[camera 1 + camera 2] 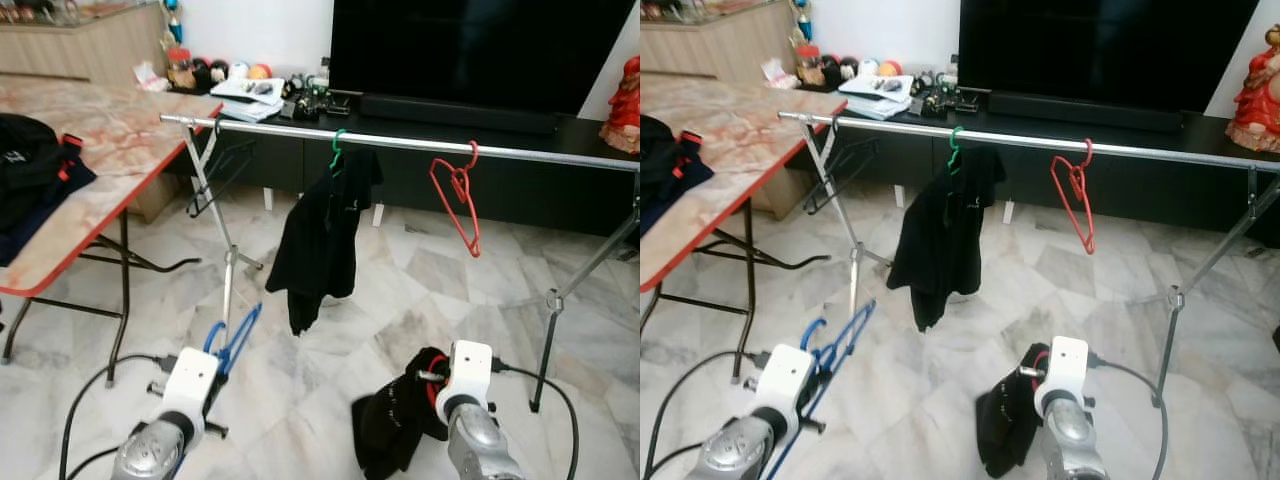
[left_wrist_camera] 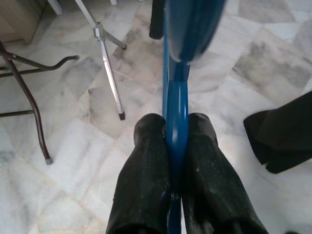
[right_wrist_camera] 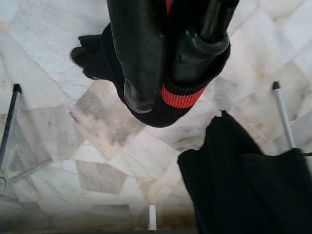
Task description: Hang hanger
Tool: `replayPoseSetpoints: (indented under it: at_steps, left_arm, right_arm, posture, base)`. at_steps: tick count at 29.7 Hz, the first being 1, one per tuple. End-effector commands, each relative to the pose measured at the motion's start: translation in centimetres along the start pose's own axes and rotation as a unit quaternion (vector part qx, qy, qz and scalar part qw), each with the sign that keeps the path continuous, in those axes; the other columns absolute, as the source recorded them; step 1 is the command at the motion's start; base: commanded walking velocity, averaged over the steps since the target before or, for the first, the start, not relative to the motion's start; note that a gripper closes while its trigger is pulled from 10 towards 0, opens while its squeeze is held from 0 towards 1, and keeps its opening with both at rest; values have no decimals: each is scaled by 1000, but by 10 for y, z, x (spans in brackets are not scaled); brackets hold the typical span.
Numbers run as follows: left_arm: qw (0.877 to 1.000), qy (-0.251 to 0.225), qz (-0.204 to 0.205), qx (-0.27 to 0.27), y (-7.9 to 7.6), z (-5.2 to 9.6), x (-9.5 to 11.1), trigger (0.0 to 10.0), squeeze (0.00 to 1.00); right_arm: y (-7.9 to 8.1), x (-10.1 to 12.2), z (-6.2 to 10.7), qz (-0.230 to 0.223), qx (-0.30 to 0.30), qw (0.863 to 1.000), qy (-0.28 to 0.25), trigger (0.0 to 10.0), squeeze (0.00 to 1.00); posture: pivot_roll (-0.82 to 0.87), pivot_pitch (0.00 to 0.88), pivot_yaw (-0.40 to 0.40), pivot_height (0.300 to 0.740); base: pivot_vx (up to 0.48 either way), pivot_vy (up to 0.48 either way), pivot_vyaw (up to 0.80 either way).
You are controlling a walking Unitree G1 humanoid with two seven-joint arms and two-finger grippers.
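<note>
A blue hanger (image 1: 236, 338) sticks up and forward from my left gripper (image 2: 176, 122), which is shut on its thin bar low on the left. My right gripper (image 3: 170, 78) is low on the right, shut on a black garment with a red-striped cuff (image 1: 395, 420) that droops toward the floor. Ahead, a silver clothes rail (image 1: 540, 153) runs across at chest height. On it hang a green hanger (image 1: 338, 148) carrying a black garment (image 1: 320, 235), an empty red hanger (image 1: 458, 195) and an empty black hanger (image 1: 218, 172) near the left end.
A folding table (image 1: 120, 150) with a red edge stands to the left, with a dark bag (image 1: 30, 165) on it. Behind the rail is a black TV cabinet (image 1: 500, 180) with a television. The rail's angled legs (image 1: 228, 262) rest on the marble floor.
</note>
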State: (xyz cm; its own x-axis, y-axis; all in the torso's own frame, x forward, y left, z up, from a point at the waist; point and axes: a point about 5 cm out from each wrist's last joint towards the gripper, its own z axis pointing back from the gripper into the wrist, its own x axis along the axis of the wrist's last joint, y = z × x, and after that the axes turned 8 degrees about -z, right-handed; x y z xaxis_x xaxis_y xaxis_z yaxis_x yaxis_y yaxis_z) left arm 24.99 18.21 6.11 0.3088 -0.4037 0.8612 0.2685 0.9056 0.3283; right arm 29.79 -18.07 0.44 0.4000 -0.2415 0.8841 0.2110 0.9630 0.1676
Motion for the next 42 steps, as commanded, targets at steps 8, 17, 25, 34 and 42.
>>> replayPoseSetpoints:
  at_steps: [8,17,25,34,42]
  left_arm:
    - [982,-28,-65,-176,-18,4,22,10000,0]
    - [926,-17,-163,-340,-15,4,43,10000,0]
    - [884,-36,-170,-434,-24,7,67,10000,0]
    - [911,-55,-179,-367,-28,-12,78,10000,0]
    - [929,-5,-190,-318,-14,-17,62,10000,0]
  right_arm:
    - [28,14,-8,54,94,994,27,10000,0]
    - [51,50,-17,258,174,950,13,10000,0]
    - [59,67,-21,275,181,944,9,10000,0]
    - [65,69,-21,251,177,951,12,10000,0]
    - [62,72,-22,248,171,953,12,10000,0]
  posture:
    - [184,0,-36,740]
    - [181,0,-42,740]
    - [181,0,-44,740]
    - [183,0,-45,740]
    - [187,0,-47,740]
  base:
    - [0,0,0]
    - [0,0,0]
    - [0,0,0]
    - [0,0,0]
    - [0,0,0]
